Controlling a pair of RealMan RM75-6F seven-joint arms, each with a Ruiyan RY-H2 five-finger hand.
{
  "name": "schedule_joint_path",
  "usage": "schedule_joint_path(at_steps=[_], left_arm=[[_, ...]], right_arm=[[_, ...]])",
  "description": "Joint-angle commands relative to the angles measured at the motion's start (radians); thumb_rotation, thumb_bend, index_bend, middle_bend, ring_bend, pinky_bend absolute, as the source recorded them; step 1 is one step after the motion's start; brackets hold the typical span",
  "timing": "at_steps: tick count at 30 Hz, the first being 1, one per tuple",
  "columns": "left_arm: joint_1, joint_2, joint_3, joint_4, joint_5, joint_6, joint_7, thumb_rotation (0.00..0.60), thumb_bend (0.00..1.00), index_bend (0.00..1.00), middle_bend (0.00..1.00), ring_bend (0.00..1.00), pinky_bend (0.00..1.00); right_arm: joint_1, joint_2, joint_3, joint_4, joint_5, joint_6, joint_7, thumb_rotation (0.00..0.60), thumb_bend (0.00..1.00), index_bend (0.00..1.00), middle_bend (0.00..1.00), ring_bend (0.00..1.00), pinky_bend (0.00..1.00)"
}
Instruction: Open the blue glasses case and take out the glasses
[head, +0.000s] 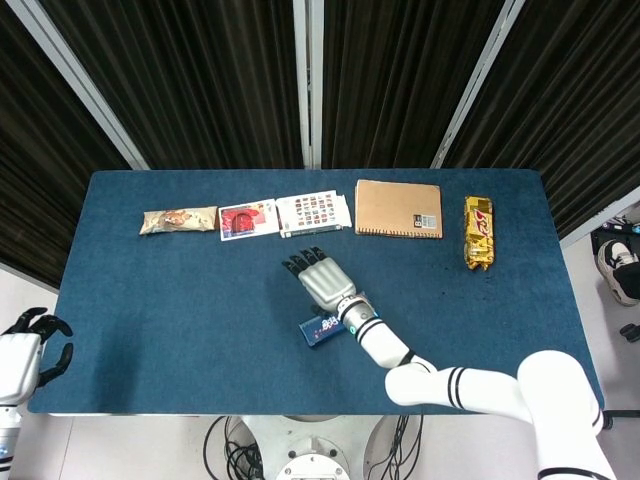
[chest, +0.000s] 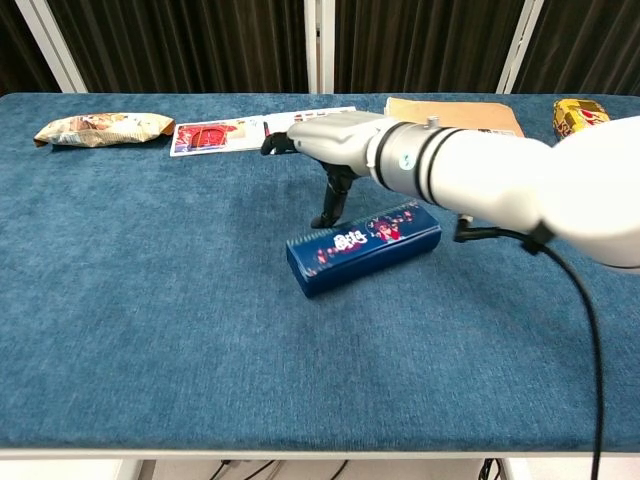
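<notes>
The blue glasses case (chest: 362, 246) lies closed on the blue table (chest: 150, 300), slanted, its left end nearer the front edge. In the head view only its left end (head: 320, 328) shows from under my right wrist. My right hand (chest: 325, 135) hovers flat above and behind the case with fingers spread; its thumb (chest: 332, 203) hangs down by the case's far side. From above, that hand (head: 318, 280) is stretched toward the far-left. It holds nothing. My left hand (head: 25, 352) stays off the table's front left corner, empty, fingers apart.
Along the far edge lie a snack packet (head: 178, 219), a red card (head: 248, 219), a printed booklet (head: 313, 213), a brown notebook (head: 398, 209) and a gold wrapper (head: 478, 233). My right forearm (chest: 520, 190) spans the table's right side.
</notes>
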Motion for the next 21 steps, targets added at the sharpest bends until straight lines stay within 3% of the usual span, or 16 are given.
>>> schedule_joint_path(at_steps=[1, 5, 9, 13, 21], left_arm=[[0.0, 0.0, 0.0, -0.001, 0.001, 0.001, 0.001, 0.6, 0.4, 0.49, 0.42, 0.21, 0.52], [0.0, 0.0, 0.0, -0.002, 0.0, 0.001, 0.005, 0.6, 0.4, 0.49, 0.42, 0.21, 0.52], [0.0, 0.0, 0.0, -0.004, -0.001, 0.0, 0.008, 0.6, 0.4, 0.49, 0.42, 0.21, 0.52], [0.0, 0.0, 0.0, -0.005, -0.002, 0.0, 0.012, 0.6, 0.4, 0.49, 0.42, 0.21, 0.52], [0.0, 0.0, -0.001, -0.004, -0.003, -0.001, 0.01, 0.6, 0.4, 0.49, 0.42, 0.21, 0.52]], right_arm=[[-0.055, 0.102, -0.039, -0.126, -0.039, 0.052, 0.04, 0.6, 0.08, 0.08, 0.12, 0.0, 0.0], [-0.125, 0.181, -0.054, -0.22, -0.161, 0.113, 0.157, 0.6, 0.09, 0.09, 0.19, 0.0, 0.0], [-0.169, 0.27, -0.105, -0.294, -0.278, 0.053, 0.305, 0.6, 0.17, 0.13, 0.24, 0.0, 0.0], [-0.165, 0.291, -0.147, -0.269, -0.346, -0.002, 0.354, 0.6, 0.21, 0.14, 0.23, 0.0, 0.0], [-0.149, 0.274, -0.165, -0.225, -0.38, -0.031, 0.388, 0.6, 0.28, 0.15, 0.23, 0.0, 0.0]])
